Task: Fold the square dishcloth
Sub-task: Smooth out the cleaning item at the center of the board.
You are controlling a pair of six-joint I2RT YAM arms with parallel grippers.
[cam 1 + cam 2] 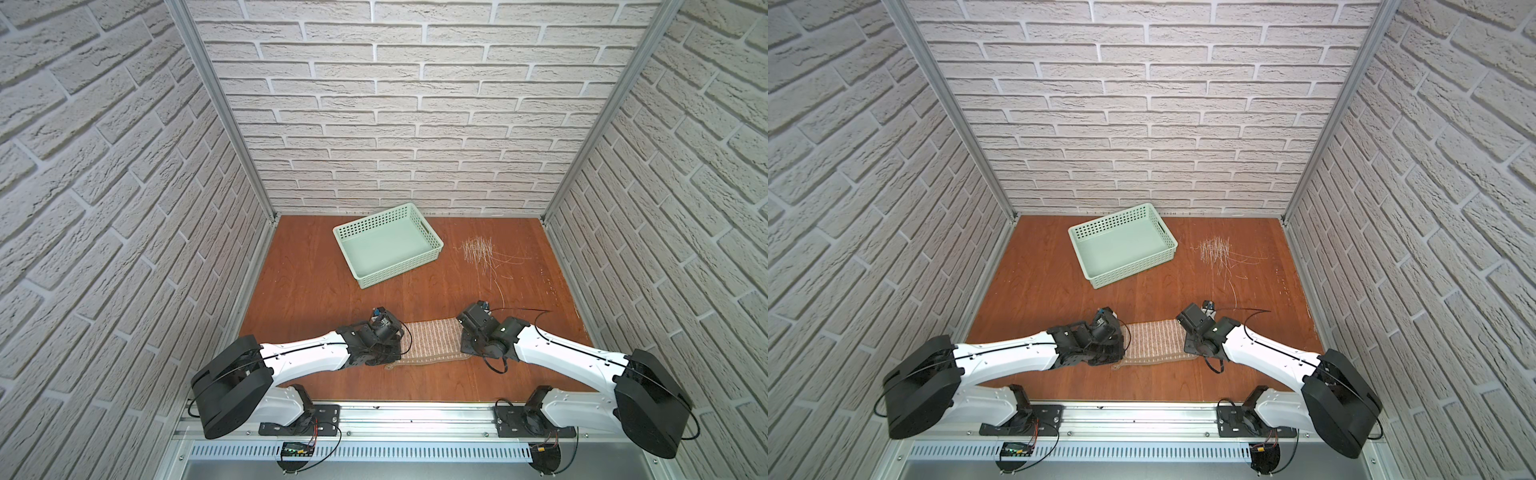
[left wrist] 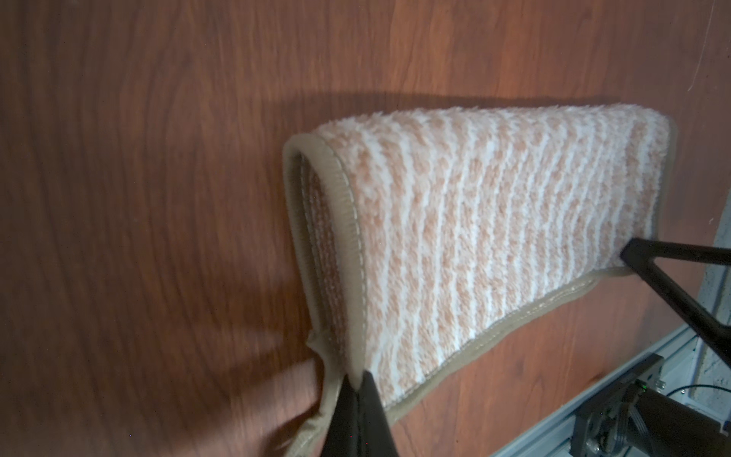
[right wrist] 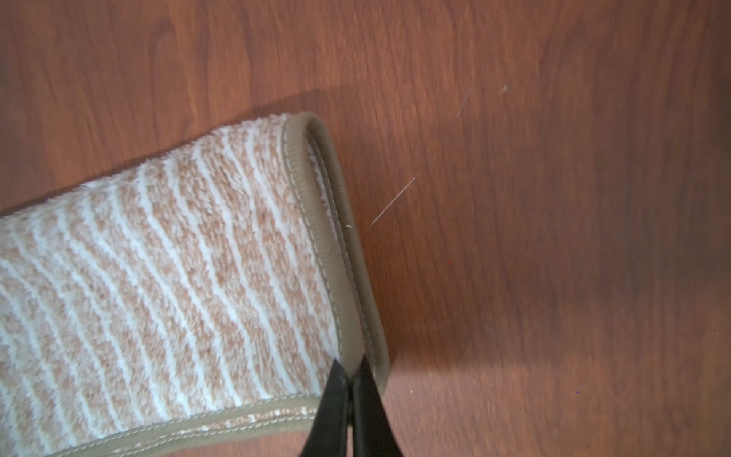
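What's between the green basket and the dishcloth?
Nothing: bare tabletop between basket and dishcloth, visible in both top views.

Fluffy terry square dishcloth (image 2: 474,221) on smooth wood-grain table (image 2: 138,198); perforated plastic basket (image 1: 432,239).

Both arms reach in low from the near rail, angled toward each other. The left arm (image 1: 303,357) is stretched forward with its black wrist (image 1: 376,332) bent down. The right arm (image 1: 569,349) mirrors it, and its wrist (image 1: 484,332) is tipped down too. The left gripper (image 2: 358,382) has its jaws pressed together, pinching the edging at a corner of the square dishcloth (image 2: 474,221). On the right gripper (image 3: 350,370) the jaws are likewise closed, nipping the edging at the opposite end. The two grippers sit well apart, fingertips pointing down.
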